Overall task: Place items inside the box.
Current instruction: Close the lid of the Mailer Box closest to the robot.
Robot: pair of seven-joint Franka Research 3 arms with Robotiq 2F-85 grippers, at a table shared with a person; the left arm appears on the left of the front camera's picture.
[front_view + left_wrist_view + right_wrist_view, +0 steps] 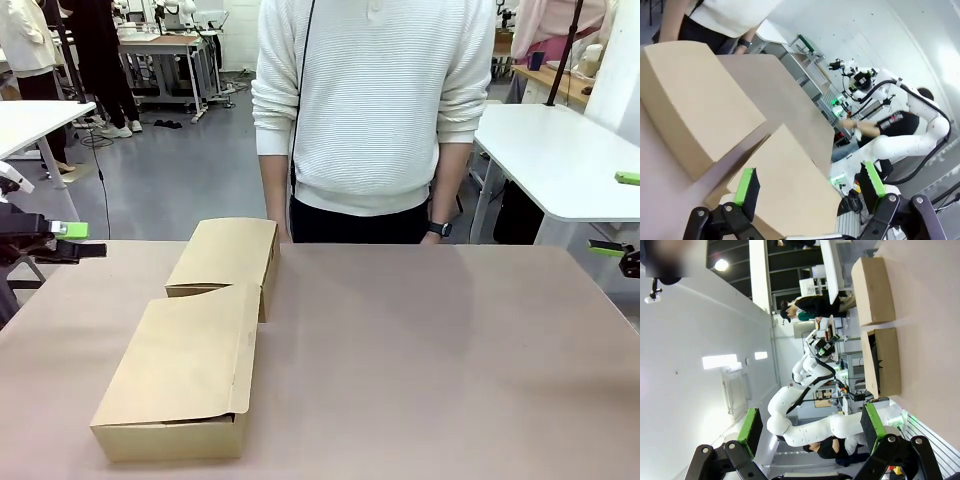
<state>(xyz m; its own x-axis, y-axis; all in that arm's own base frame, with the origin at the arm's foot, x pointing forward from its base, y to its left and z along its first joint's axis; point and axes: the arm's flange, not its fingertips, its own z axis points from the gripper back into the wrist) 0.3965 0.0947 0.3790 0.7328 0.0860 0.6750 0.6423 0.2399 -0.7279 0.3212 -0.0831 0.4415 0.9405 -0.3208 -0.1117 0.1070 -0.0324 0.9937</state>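
**Two Boxes Waiting, Nothing Yet to Pack**

Sitting on the brown table (420, 360): two cardboard boxes, the near box (180, 372) and the far box (226, 256), lined up end to end with their long sides running away from the robot toward the person (372, 110) standing at the far edge. Hovering off the table's left edge: the left gripper (70, 240), fingers spread and gripping nothing, with both boxes lying ahead of it and just off to the side, the near box (790, 185) sitting close beyond its green pads (746, 186). Hanging back at the right edge: the right gripper (612, 250), jaws released and empty, the boxes well apart from it across the bare tabletop, showing small in the distance past its fingertips (751, 430). Judging by position, left arm plainly the nearer to either box. Near box gaping slightly at its end flap (871, 365), far box (873, 290) looking closed. No stationery lying on the table; whether any is inside a box cannot be told.
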